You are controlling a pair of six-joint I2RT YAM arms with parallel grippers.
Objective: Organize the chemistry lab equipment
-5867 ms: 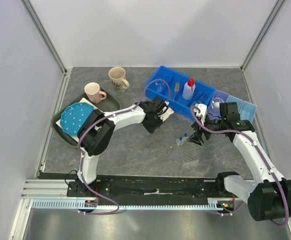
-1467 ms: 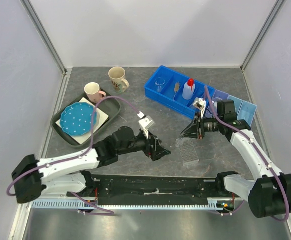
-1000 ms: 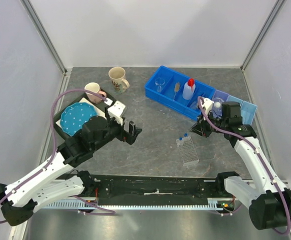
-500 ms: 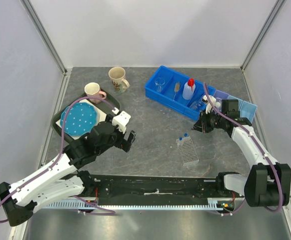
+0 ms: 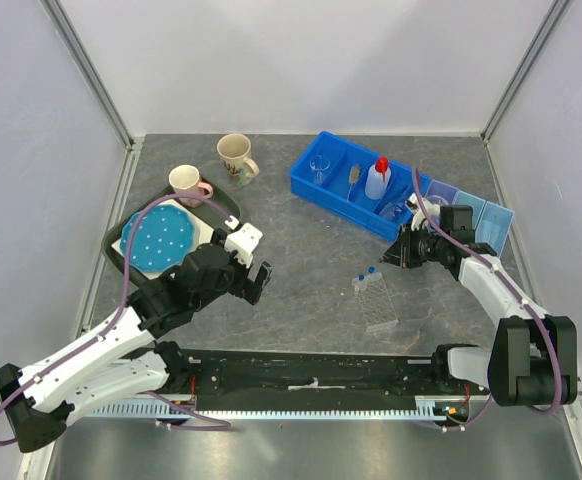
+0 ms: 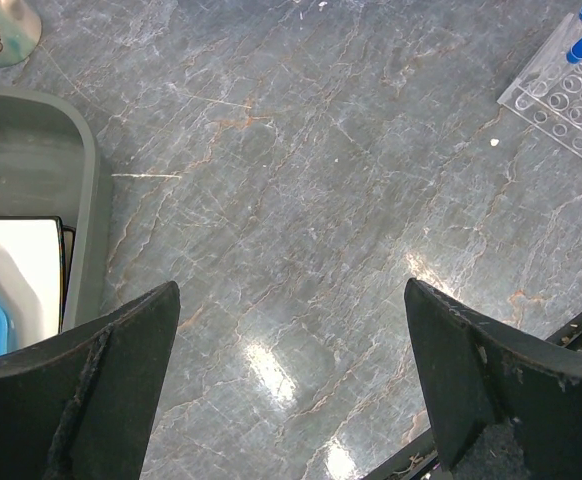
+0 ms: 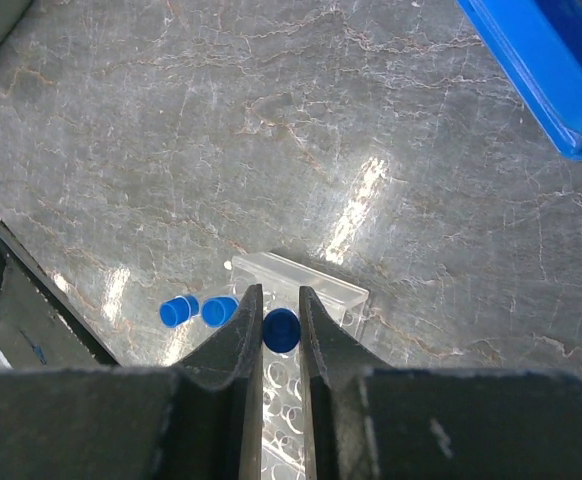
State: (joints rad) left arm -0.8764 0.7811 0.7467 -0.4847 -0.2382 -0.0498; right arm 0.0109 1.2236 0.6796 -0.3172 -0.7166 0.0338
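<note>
right wrist view: right gripper [image 7: 279,297] fingers pinch 1 blue-capped tube [image 7: 281,330]. 2 more tubes [image 7: 179,311] stand side by side in the clear rack [image 7: 333,293] below. the top view hides the pinched tube but shows this gripper near the blue bin [image 5: 336,187], right at the rack.

left wrist view: left gripper [image 6: 291,380] fingers spread wide over bare table [image 6: 301,200], with the tray [image 6: 83,200] at left and a rack corner at upper right.

top: overhead, wide | wrists: close, downward | shared: tube rack [image 6: 568,103]
</note>
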